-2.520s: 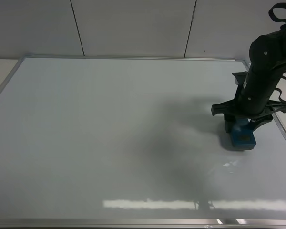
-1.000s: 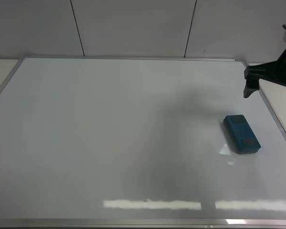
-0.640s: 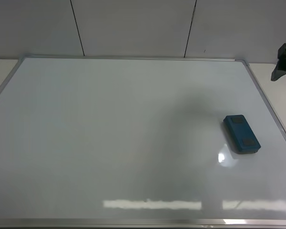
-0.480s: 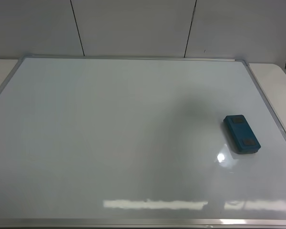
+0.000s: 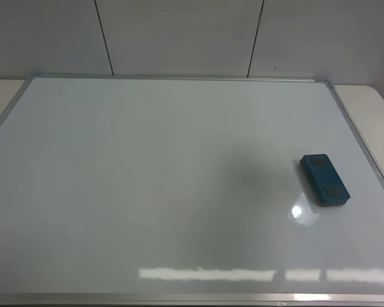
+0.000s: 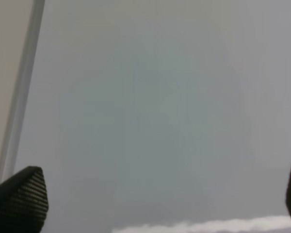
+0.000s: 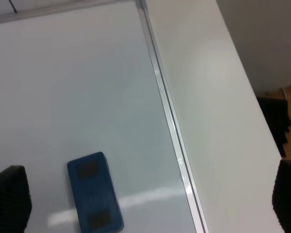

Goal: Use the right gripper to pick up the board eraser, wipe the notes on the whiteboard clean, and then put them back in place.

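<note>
The teal-blue board eraser [image 5: 324, 180] lies flat on the whiteboard [image 5: 147, 179] near its right edge, with nothing touching it. No notes show on the board. Neither arm is in the exterior high view. In the right wrist view my right gripper [image 7: 148, 194] is open and empty, its fingertips [image 7: 7, 199] wide apart, high above the eraser [image 7: 94, 191] and the board's right frame [image 7: 169, 116]. In the left wrist view my left gripper [image 6: 155, 199] is open and empty over bare whiteboard [image 6: 150, 121].
A white table [image 7: 208, 87] lies beyond the board's right frame, with dark floor [image 7: 276, 121] past its edge. The board's silver frame [image 6: 19, 97] shows beside the left gripper. A grey panelled wall [image 5: 179, 35] stands behind the board.
My right gripper let go of the eraser, rose and drew back to the upper right, out of the exterior high view. The eraser stays where it was set down.
</note>
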Action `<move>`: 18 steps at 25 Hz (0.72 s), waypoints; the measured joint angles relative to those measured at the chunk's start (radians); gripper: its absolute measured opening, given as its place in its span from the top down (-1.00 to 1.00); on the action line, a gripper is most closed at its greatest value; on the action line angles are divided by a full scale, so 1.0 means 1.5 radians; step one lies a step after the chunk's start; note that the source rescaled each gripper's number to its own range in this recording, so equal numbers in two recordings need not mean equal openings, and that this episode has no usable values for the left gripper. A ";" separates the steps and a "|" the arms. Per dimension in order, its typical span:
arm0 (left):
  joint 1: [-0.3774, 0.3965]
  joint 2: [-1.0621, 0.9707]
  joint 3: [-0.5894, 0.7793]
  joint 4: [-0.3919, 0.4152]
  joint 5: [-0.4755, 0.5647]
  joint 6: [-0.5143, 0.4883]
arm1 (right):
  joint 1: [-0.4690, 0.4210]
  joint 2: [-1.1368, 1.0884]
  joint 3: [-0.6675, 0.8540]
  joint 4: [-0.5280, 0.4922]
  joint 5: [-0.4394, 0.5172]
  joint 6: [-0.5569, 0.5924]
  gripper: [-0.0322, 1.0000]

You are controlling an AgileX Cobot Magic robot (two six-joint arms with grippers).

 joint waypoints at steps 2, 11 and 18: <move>0.000 0.000 0.000 0.000 0.000 0.000 | 0.000 -0.058 0.014 -0.008 0.013 -0.001 -1.00; 0.000 0.000 0.000 0.000 0.000 0.000 | 0.000 -0.240 0.067 -0.040 0.041 -0.002 -1.00; 0.000 0.000 0.000 0.000 0.000 0.000 | 0.000 -0.260 0.120 -0.040 0.032 0.004 -1.00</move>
